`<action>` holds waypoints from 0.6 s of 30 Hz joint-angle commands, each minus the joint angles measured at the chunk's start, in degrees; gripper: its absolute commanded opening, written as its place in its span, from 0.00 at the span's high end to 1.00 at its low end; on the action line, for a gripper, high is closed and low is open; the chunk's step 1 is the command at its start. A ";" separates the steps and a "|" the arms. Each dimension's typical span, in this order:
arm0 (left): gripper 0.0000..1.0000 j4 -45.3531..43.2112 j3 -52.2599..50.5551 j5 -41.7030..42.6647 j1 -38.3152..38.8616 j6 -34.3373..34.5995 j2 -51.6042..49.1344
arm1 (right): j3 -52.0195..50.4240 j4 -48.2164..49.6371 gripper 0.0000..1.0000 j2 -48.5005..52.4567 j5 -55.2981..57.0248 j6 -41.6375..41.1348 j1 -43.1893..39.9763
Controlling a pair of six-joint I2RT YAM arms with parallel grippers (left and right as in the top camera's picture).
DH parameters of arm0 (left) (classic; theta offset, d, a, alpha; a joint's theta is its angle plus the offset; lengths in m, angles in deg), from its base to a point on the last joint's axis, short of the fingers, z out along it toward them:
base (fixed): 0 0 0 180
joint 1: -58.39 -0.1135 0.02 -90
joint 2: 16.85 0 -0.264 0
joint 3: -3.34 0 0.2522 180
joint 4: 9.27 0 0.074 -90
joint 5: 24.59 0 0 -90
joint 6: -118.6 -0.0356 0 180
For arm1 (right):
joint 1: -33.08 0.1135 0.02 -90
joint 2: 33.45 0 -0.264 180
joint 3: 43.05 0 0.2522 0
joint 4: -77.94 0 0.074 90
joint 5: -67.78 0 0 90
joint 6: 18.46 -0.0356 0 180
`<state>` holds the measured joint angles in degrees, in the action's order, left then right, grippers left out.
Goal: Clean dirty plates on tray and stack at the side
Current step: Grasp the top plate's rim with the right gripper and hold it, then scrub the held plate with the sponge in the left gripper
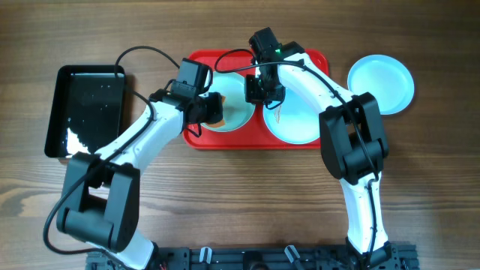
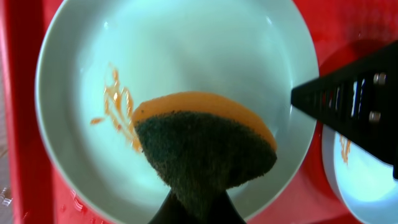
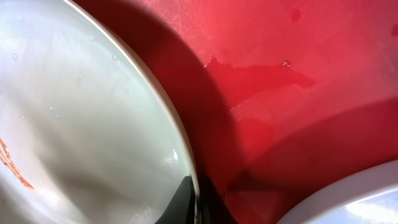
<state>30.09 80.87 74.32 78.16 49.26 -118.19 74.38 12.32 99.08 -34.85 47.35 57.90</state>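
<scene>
The left gripper [image 2: 198,210] is closed on the pinched base of an orange sponge with a dark green scouring face [image 2: 205,146]. The sponge fans out over the inside of a pale blue-white round plate streaked with orange smears [image 2: 118,106]; whether it actually presses on the surface cannot be told. The right gripper [image 3: 194,202] is all but closed, with one finger inside and one outside that same plate's right rim, clamping it.

The smeared plate lies in the left half of the large red rectangular plastic tray [image 3: 280,93]. A second matching plate [image 1: 296,124] sits just beside it in the right half and carries a small orange mark. A third plate [image 1: 380,82] rests off the tray on the wooden table [image 1: 225,195], to the right. A smaller black rectangular tray [image 1: 86,109] sits well apart on the left.

The plate looks stiff, light and smooth. With droplets on it and a wet film on the tray floor, it is probably slippery and would likely skate under the sponge unless held. The thin raised rim is the one place two fingers can bite — the hold should go well over the lip, since a shallow pinch may slide off.
</scene>
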 commanded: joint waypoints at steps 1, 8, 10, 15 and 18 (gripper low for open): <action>0.96 -3.23 -0.35 0.04 0.79 -0.11 -3.48 | -0.31 -0.87 0.95 1.40 4.76 0.00 -0.02; 0.96 -9.75 -0.35 0.04 2.01 -0.09 -8.33 | -0.31 -0.66 0.96 1.42 4.81 -0.04 -0.02; 0.96 -11.19 -0.35 0.00 2.73 -0.17 -8.50 | -0.31 -0.63 0.96 1.42 4.81 -0.04 -0.02; 0.96 -11.74 -0.35 -7.93 4.59 -0.96 -8.57 | -0.37 -0.68 0.96 1.42 4.79 -0.04 0.02; 0.96 -10.78 -0.35 -10.78 4.68 -0.98 -8.63 | -1.25 -0.17 0.96 1.42 4.81 -0.02 0.09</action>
<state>18.70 80.67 69.71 82.19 49.20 -126.08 74.36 12.34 99.08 -34.78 47.33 57.90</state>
